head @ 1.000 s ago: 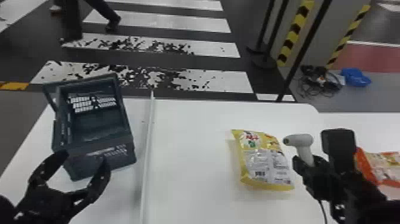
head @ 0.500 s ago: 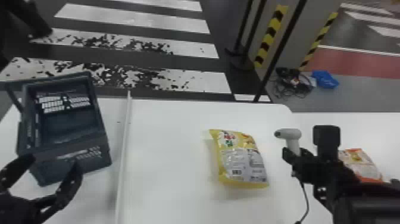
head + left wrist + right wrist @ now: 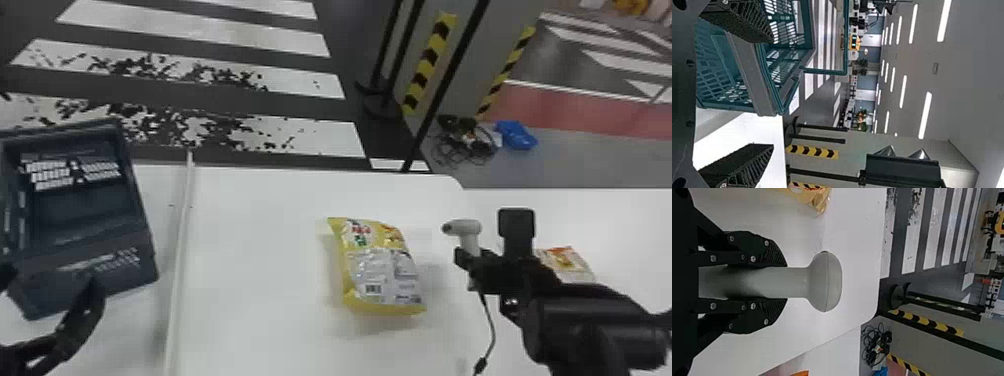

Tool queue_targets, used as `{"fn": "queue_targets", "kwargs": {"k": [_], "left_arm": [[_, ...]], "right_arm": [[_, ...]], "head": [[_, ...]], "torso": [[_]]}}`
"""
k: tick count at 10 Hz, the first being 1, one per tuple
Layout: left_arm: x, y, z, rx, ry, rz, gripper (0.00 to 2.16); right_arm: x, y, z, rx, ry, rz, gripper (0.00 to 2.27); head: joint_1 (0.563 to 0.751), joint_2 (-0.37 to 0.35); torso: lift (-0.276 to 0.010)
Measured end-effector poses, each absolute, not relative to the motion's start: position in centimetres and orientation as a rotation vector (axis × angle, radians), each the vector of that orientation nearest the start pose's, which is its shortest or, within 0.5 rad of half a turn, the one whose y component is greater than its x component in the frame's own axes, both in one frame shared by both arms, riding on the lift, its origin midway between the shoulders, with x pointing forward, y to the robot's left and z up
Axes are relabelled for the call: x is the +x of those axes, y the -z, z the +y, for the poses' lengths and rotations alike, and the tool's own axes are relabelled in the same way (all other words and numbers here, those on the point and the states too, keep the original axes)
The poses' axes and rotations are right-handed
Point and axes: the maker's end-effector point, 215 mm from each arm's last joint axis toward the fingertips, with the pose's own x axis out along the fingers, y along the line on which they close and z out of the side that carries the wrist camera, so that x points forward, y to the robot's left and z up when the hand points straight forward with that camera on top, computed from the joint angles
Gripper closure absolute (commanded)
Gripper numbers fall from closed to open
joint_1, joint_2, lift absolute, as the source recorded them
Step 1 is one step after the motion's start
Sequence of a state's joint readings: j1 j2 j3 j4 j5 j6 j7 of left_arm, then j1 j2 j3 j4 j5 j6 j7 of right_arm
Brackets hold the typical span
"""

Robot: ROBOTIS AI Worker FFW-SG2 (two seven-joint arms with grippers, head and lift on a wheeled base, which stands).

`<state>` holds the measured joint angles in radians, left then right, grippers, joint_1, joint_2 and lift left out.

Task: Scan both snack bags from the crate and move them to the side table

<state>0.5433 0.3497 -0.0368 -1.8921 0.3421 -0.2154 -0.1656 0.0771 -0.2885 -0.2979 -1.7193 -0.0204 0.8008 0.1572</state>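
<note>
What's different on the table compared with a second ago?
The robot's head view has swung right, so everything sits further left in it. The scanner, held in the right pincer, has moved slightly right, away from the yellow bag. That bag and the crate stayed put; the scanner was held throughout.

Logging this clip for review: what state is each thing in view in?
Left gripper: jaws open
Right gripper: jaws closed on the scanner
Scanner: gripped by its handle
Cable: curved, slack
Crate: upright, open-topped
Yellow snack bag: lying down, barcode side up
Orange snack bag: lying down, partly hidden
</note>
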Motion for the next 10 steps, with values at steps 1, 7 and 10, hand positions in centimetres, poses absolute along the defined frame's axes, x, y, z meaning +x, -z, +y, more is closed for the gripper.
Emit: {"fn": "queue_targets", "kwargs": {"k": [1,7,10], "left_arm": [[41.7,37.1,23.2,-0.054,0.297,0.033,0.04],[41.7,37.0,23.2,-0.052,0.298,0.031,0.04],[41.7,36.9,23.0,-0.05,0.304,0.03,0.04]], "right_arm": [[49.4,47.6,-49.2,-0.131,0.218,0.687,2.23],[50.0,51.0,-51.8,-0.131,0.221,0.707,2.23],[49.7,51.7,-52.0,-0.126,0.224,0.72,2.23]], "head": [[0.695,-0.309],[0.695,-0.336],[0.695,-0.342]], "torso": [[-0.099],[-0.099],[-0.099]]}}
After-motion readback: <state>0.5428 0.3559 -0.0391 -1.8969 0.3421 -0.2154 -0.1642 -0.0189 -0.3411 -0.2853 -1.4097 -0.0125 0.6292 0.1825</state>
